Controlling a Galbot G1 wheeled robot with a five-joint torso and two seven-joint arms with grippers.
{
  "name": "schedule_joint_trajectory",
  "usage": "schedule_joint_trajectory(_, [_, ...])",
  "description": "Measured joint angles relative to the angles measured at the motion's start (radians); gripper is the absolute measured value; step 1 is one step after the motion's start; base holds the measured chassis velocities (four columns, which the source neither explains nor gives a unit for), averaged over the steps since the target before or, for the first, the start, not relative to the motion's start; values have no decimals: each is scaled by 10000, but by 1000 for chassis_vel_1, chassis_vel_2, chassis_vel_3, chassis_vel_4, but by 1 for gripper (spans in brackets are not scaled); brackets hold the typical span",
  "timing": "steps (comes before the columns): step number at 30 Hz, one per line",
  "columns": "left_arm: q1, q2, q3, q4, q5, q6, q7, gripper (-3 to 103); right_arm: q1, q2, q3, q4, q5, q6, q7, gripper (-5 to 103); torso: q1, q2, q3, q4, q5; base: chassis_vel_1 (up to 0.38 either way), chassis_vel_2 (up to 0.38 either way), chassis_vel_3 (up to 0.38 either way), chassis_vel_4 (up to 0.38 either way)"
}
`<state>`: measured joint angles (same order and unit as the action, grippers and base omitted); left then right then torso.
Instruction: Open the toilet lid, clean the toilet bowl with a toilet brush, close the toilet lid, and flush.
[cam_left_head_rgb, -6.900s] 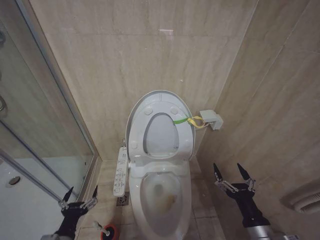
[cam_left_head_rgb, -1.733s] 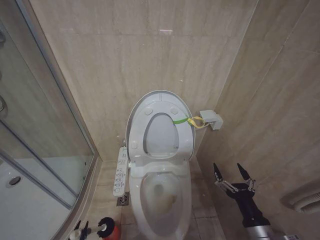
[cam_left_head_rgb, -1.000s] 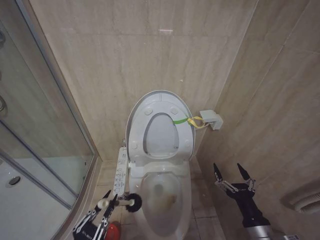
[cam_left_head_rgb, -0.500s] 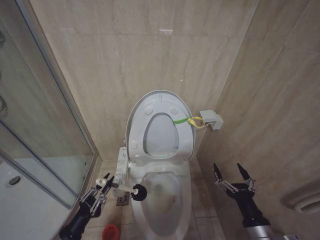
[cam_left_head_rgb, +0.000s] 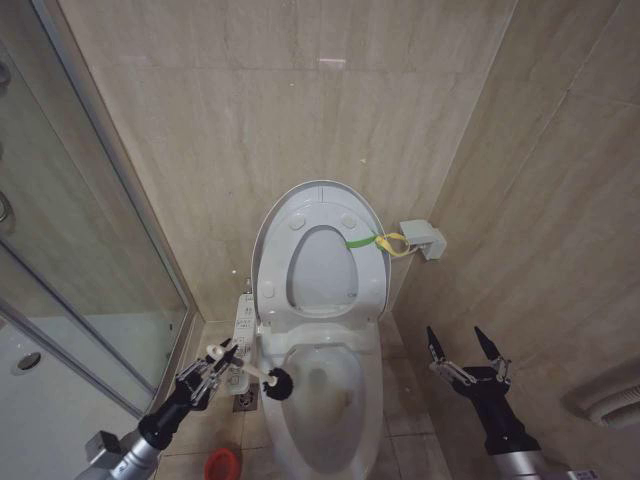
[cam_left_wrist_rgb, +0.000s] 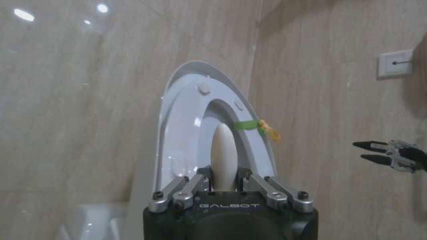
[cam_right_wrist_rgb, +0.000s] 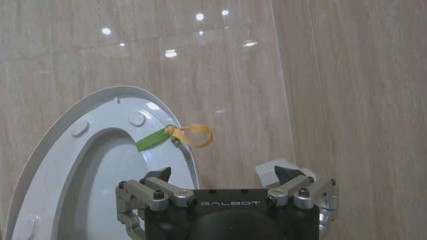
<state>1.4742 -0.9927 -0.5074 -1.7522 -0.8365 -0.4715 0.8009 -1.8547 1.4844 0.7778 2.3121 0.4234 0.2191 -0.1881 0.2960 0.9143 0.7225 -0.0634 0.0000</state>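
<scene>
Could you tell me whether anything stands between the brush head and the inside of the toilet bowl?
Nothing visible does. The toilet lid stands raised against the wall, so the toilet bowl lies open. The left gripper holds the toilet brush with its dark head at the bowl's left rim.

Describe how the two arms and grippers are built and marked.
Both grippers, left gripper and right gripper, have black bodies lettered GALBOT, silver bolted linkages and thin, pointed dark jaws. Each sits on a slim black forearm ending in a silver-grey cylindrical segment. No loose cables show.
</scene>
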Motion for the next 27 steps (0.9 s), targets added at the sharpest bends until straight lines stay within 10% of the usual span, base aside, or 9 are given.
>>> schedule_joint_trajectory(27, [-4430, 119, 5097, 3702, 1697, -756, -1803, 23, 0, 0, 0, 0, 0, 0, 0, 100, 0, 0, -1, -2, -1, 0, 0, 0, 0])
